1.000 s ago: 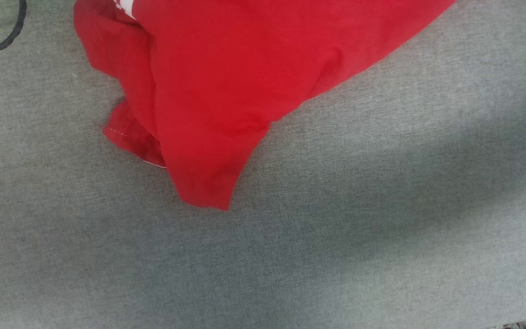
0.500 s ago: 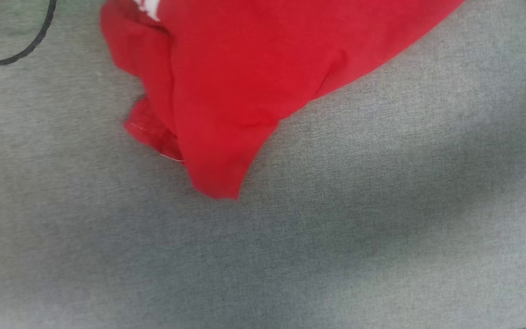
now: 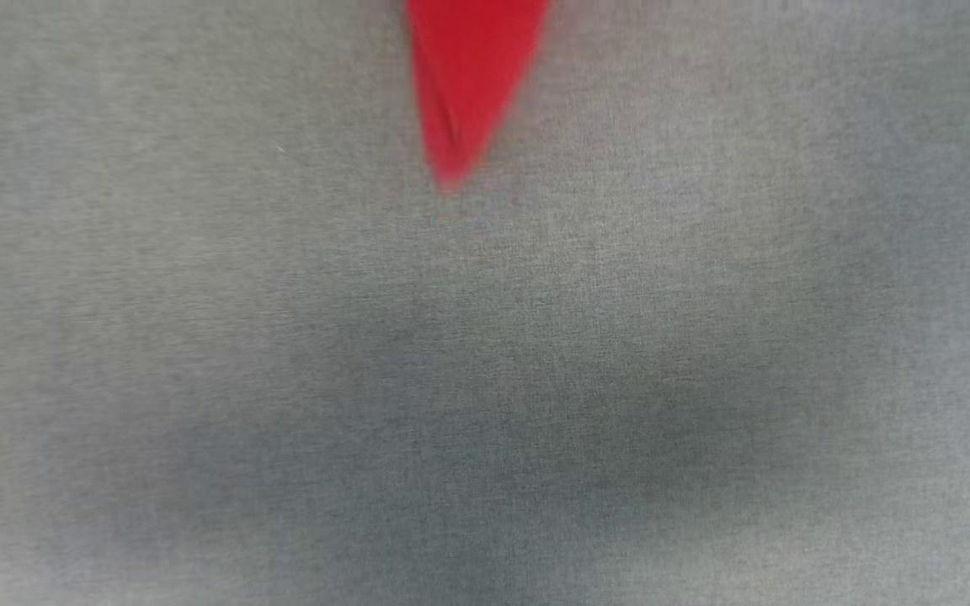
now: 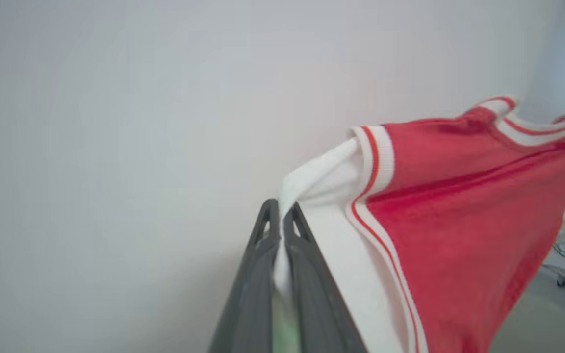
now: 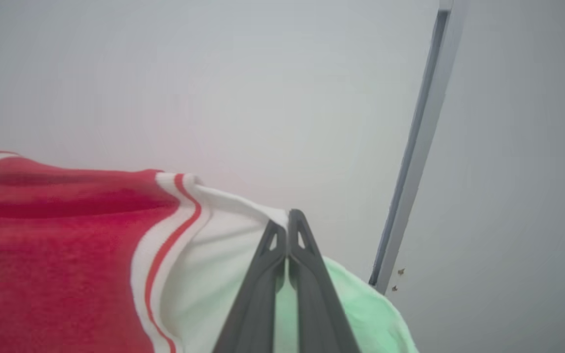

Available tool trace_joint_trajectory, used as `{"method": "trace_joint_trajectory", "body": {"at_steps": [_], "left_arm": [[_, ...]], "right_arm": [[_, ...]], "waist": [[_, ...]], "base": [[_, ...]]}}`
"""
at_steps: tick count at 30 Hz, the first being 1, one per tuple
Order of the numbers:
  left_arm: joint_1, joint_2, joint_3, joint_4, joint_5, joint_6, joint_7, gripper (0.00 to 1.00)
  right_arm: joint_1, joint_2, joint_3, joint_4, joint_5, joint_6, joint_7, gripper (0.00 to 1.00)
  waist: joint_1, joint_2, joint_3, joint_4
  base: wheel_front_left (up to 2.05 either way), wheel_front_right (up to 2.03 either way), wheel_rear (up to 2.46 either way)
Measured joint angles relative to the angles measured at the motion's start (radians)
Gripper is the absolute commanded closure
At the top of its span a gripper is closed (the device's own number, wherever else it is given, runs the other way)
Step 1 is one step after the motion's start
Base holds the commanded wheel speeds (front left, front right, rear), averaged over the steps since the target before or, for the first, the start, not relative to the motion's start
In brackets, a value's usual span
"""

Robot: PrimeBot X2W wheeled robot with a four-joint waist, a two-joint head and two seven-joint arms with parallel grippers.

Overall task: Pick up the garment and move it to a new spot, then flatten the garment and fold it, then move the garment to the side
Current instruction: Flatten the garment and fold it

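Now both the left gripper [image 4: 281, 210] and right gripper [image 5: 286, 220] pinch the garment [image 4: 459, 206].

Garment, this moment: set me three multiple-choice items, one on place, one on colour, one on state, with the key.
1. Where does the left pincer grip the garment?
A. white sleeve
B. red hem
C. collar

2. What colour are the thin stripes on the white trim?
A. blue
B. black
C. red

3. How is the right pincer?
A. wide open
B. shut on the garment
C. shut on nothing

Key:
1 A: white sleeve cloth is pinched in it in the left wrist view.
2 C: red lines run along the trim in both wrist views.
3 B: it is closed on white sleeve cloth in the right wrist view.
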Motion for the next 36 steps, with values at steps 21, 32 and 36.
{"method": "trace_joint_trajectory", "body": {"at_steps": [21, 32, 36], "left_arm": [[0.476, 0.13, 0.015, -0.336, -0.201, 0.001, -0.093, 1.0], [1.074, 0.307, 0.059, -0.696, -0.141, 0.001, -0.095, 1.0], [1.228, 0.323, 0.097, -0.752, -0.08, 0.001, -0.096, 1.0]], "right_arm": [[0.355, -0.007, 0.189, -0.117, 0.038, -0.001, -0.017, 1.0], [1.01, -0.266, 0.223, -0.6, 0.347, -0.001, 0.147, 1.0], [1.165, -0.32, 0.207, -0.717, 0.393, -0.001, 0.194, 1.0]], "waist": [[0.0, 0.0, -0.222, 0.054], [-0.0001, 0.0001, -0.309, 0.044], [0.0, 0.0001, -0.335, 0.039]], "base": [[0.0, 0.0, 0.0], [0.0, 0.0, 0.0], [0.0, 0.0, 0.0]]}}
